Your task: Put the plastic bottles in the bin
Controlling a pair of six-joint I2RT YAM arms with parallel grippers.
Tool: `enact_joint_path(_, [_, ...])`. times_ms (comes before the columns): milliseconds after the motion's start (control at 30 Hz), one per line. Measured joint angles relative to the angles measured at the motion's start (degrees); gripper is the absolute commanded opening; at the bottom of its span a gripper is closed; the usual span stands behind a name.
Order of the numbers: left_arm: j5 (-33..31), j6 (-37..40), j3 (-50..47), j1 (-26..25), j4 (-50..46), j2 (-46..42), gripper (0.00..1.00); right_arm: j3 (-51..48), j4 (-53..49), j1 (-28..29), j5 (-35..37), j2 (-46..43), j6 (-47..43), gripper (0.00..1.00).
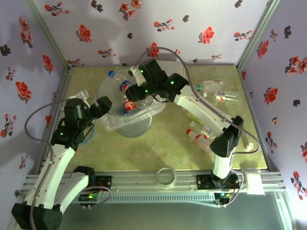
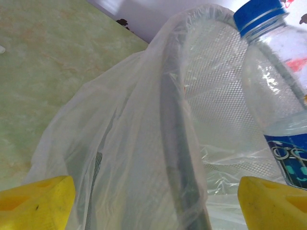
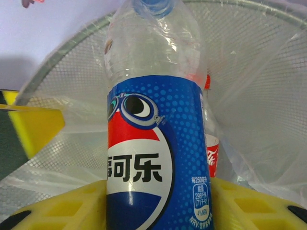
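The bin stands mid-table, lined with a crinkly bag. My right gripper hangs over it, opening around a blue-labelled, blue-capped bottle. In the right wrist view that bottle sits between the yellow fingers, over the bin's mesh wall. A red-labelled bottle lies inside behind it. My left gripper is open and straddles the bin's left rim. Its wrist view shows bag and rim between the wide-apart fingertips, with the blue-capped bottle at right.
Loose bottles lie right of the bin: two near the back right and a red-capped pair beside the right arm. A small clear ring sits at the front edge. Floral walls close in the table.
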Motion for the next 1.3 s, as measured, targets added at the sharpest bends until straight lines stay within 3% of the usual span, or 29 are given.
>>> enact_joint_path(167, [0.0,0.3,0.1,0.1,0.0,0.0,0.89,-0.3,-0.5,0.0,1.3,0.0,-1.1,0.85])
enact_joint_path(367, [0.0,0.4,0.3,0.2,-0.3,0.0,0.89,0.5,-1.7,0.0,3.8,-0.3,-2.3,0.86])
enact_joint_path(500, [0.0,0.4,0.3,0.3,-0.3,0.0,0.89,1.5,-1.8,0.0,5.2,-1.1,-3.0,0.8])
enact_joint_path(667, [0.0,0.4,0.3,0.3,-0.3,0.0,0.89,3.9,-1.8,0.0,5.4,-1.2,-3.3,0.6])
enact_joint_path(867, [0.0,0.3,0.3,0.3,-0.1,0.1,0.89,10.5,-1.9,0.0,4.8,4.0,-2.6,0.45])
enact_joint_path(1100, [0.5,0.1,0.3,0.4,0.5,0.6,0.88,10.7,-2.3,1.2,3.6,14.6,-1.5,0.38])
enact_joint_path(1300, [0.5,0.1,0.3,0.4,0.8,0.9,0.88,1.1,-1.6,3.4,2.8,15.7,-0.3,0.37])
